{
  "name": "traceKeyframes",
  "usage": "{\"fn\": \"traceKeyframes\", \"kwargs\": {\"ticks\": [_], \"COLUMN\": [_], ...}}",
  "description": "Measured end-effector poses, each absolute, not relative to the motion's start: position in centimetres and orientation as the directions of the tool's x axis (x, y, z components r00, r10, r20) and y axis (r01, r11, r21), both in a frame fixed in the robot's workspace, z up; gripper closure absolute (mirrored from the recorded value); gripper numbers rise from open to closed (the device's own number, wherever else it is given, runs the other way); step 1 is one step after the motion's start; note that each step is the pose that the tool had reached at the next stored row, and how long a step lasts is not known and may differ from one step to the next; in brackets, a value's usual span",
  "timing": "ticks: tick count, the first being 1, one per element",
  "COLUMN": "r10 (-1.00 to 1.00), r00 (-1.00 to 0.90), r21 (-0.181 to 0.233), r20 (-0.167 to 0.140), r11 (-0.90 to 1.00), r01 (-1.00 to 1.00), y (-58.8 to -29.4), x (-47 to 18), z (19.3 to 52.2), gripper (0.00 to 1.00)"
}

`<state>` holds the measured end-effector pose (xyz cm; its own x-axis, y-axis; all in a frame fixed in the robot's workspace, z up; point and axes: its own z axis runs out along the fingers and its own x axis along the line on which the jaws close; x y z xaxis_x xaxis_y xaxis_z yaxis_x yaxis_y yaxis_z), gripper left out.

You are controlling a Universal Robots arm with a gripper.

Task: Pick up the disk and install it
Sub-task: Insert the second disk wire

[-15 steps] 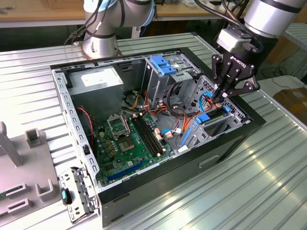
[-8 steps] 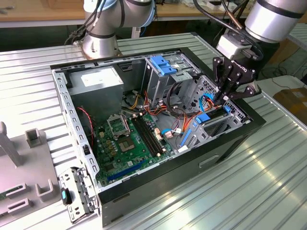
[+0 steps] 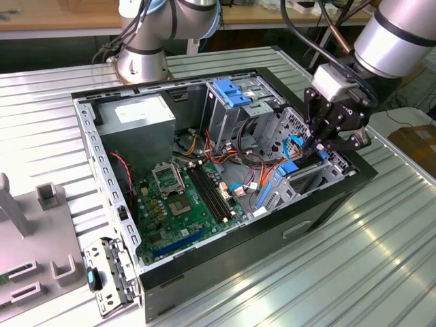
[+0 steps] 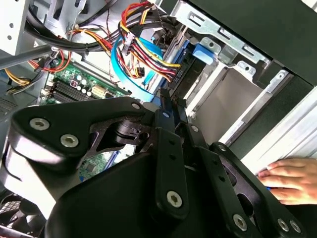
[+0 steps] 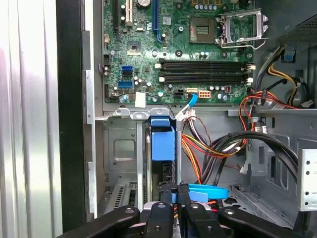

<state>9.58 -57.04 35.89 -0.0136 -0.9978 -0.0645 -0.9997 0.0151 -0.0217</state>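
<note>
Tool at the drive bay of the open computer case, fingers drawn close on the disk.

The tool (image 3: 320,146) hangs over the case's (image 3: 320,204) bay at the exterior view's right. In the first wrist view its fingers (image 5: 159,218) are nearly together, pinching the thin top edge of the disk (image 5: 163,174), which stands upright in the metal bay (image 5: 124,148) with its blue frame (image 5: 163,139) showing. A person's hand (image 4: 291,179) rests on the ribbed worktop (image 3: 354,272) beside the case.

The disk (image 5: 162,144) is sitting largely hidden in its bay. The gripper (image 5: 177,196) linkage is blocking its lower end. A hand (image 4: 292,179) is running off the picture's edge.
</note>
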Motion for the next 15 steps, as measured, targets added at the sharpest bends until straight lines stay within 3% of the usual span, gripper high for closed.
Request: {"fn": "traceKeyframes", "kwargs": {"ticks": [15], "r10": [-0.997], "r00": [0.030], "r21": [-0.047], "r20": [-0.068], "r11": [-0.027], "r01": [-0.999], "y": [-57.07], "x": [9.57], "z": [35.11], "gripper": [0.84]}}
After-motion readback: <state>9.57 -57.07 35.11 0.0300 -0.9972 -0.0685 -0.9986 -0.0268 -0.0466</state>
